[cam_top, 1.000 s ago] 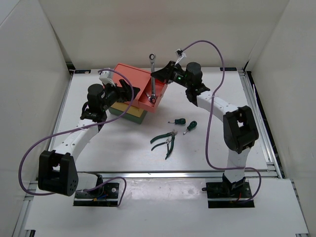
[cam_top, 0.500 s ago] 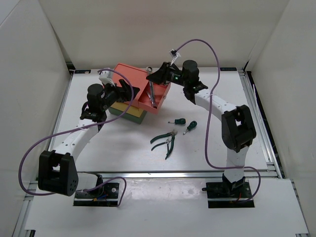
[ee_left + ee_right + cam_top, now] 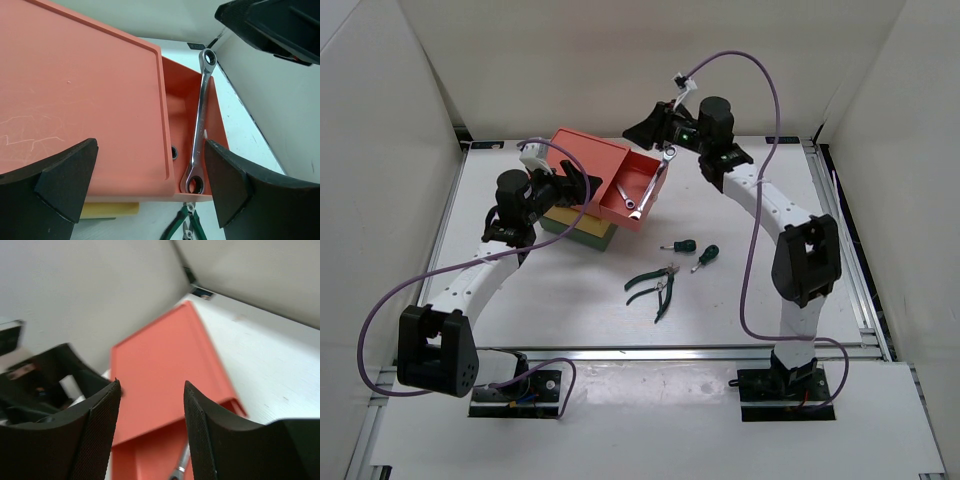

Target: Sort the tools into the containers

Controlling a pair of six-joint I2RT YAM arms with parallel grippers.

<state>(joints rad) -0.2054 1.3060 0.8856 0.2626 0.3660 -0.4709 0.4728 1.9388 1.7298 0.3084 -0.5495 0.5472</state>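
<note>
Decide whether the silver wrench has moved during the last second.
Yes. The wrench has dropped from upright above the salmon drawer to lie slanted inside it, top end swung rightward.

Top drawer [image 3: 75,100]: plain salmon-red.
Middle drawer [image 3: 594,233]: yellow.
Bottom drawer [image 3: 553,225]: dark green.
Wrench [image 3: 200,125]: shiny silver.
Screwdrivers [image 3: 686,244]: green handles.
Pliers [image 3: 658,286]: dark green handles.
Bench [image 3: 570,300]: white.
Cables [image 3: 752,250]: purple.
Arms [image 3: 470,285]: white, black joints.

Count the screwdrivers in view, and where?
2. One screwdriver and a second screwdriver lie side by side on the table, just beyond the pliers. The stacked drawers could hide more.
</note>
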